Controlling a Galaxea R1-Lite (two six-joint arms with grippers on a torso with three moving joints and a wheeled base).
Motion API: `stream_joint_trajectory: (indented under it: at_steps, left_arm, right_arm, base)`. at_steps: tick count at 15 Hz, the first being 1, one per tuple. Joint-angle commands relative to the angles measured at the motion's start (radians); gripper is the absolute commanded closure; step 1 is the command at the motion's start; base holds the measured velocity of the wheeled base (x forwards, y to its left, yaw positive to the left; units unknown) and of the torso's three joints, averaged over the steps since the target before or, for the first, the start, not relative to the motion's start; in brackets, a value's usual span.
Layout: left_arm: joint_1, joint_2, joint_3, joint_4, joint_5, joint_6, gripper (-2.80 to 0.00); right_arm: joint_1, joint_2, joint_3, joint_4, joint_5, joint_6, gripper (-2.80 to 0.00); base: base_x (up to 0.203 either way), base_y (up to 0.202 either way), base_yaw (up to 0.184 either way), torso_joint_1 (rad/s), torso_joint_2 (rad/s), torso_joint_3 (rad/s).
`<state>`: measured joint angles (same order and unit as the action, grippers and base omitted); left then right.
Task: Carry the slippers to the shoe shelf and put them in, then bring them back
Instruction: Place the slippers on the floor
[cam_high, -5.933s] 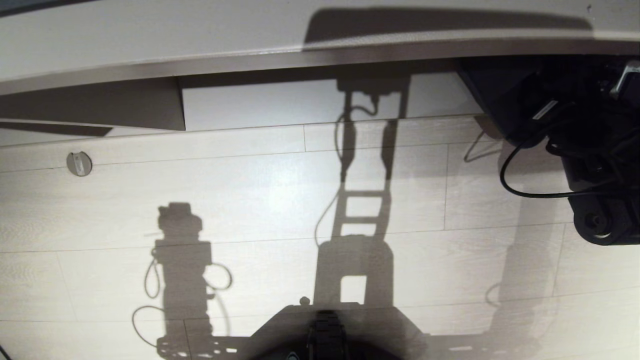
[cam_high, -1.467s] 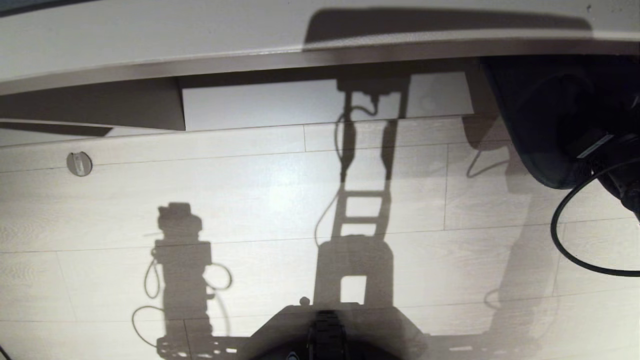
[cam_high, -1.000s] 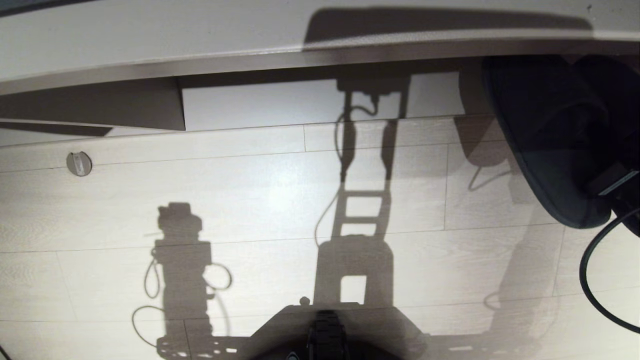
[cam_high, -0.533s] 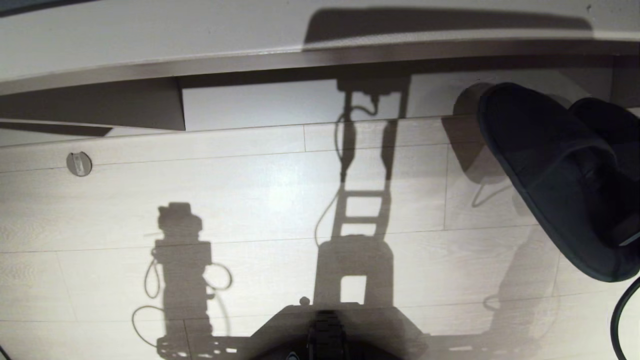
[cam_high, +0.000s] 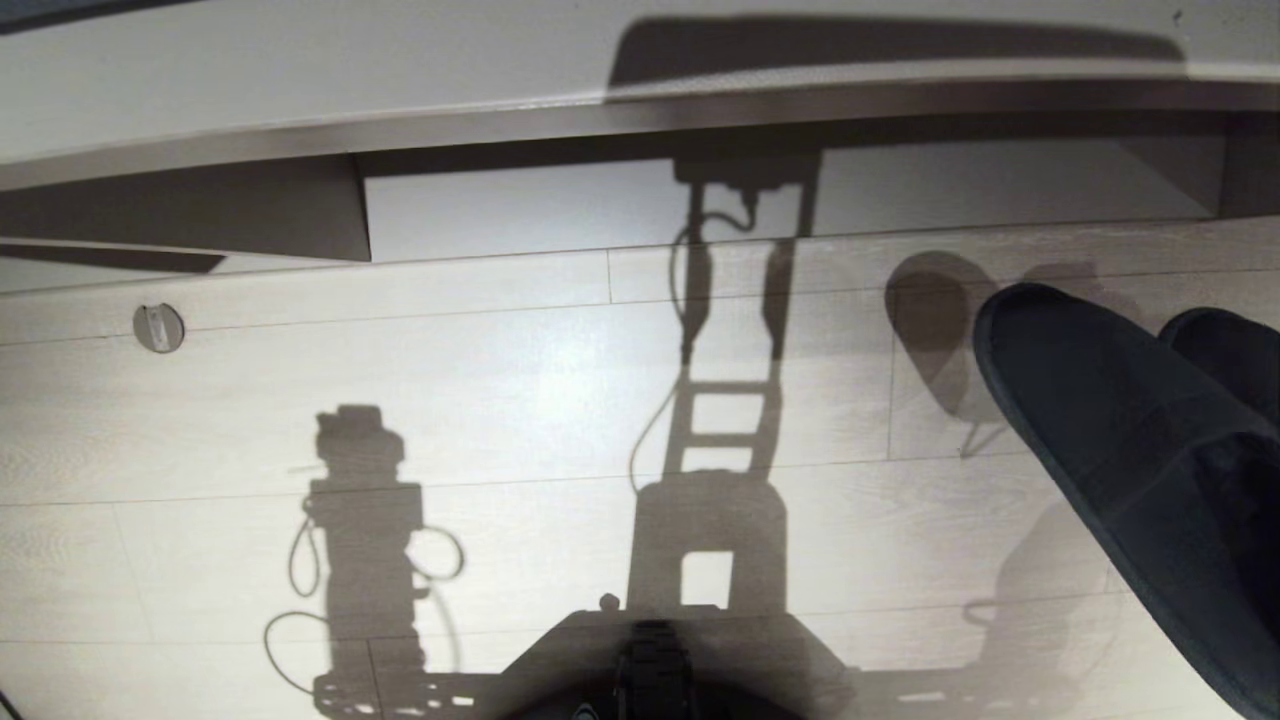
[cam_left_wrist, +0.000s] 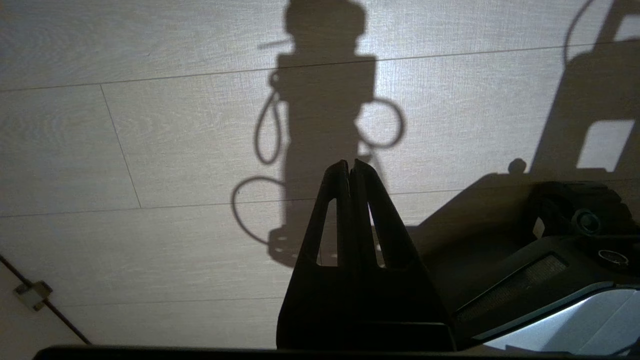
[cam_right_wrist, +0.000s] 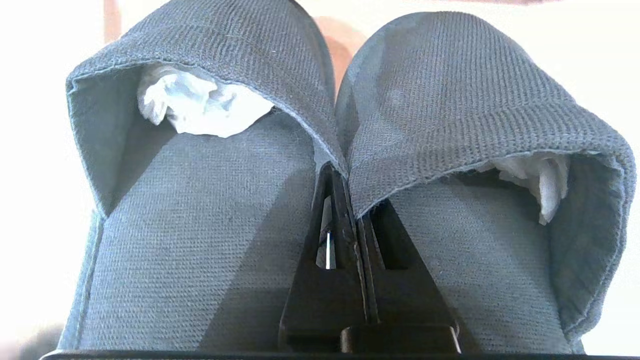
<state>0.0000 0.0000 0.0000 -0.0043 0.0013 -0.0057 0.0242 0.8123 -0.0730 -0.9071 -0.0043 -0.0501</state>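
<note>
My right gripper (cam_right_wrist: 350, 172) is pinched tight on the slippers (cam_high: 1130, 450), clamping the two inner upper edges together where the pair meets; white paper stuffing (cam_right_wrist: 200, 105) shows inside each toe. A second ago the slippers sat up inside the shoe shelf (cam_high: 1000, 185); now they hang clear of its opening, over the pale wood floor (cam_high: 500, 400) on my right side, casting a shadow there. I judge the put-in done and the carry back begun. Whether the soles touch the floor I cannot tell from the head view. My left gripper (cam_left_wrist: 350, 167) rests idle, fingers pressed together on nothing, pointing down at the floor.
</note>
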Motion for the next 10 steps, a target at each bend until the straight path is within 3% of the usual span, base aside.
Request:
stream_joint_trajectory:
  at_steps: [1, 10]
  left_arm:
    - [0.000, 0.000, 0.000, 0.000, 0.000, 0.000, 0.00]
    - [0.000, 0.000, 0.000, 0.000, 0.000, 0.000, 0.00]
  right_arm:
    - [-0.002, -0.163, 0.025, 0.067, 0.001, -0.011, 0.00]
    - [-0.026, -0.536, 0.071, 0.605, -0.011, -0.047, 0.00]
  base:
    - [0.000, 0.000, 0.000, 0.000, 0.00, 0.000]
    - [0.000, 0.000, 0.000, 0.000, 0.00, 0.000]
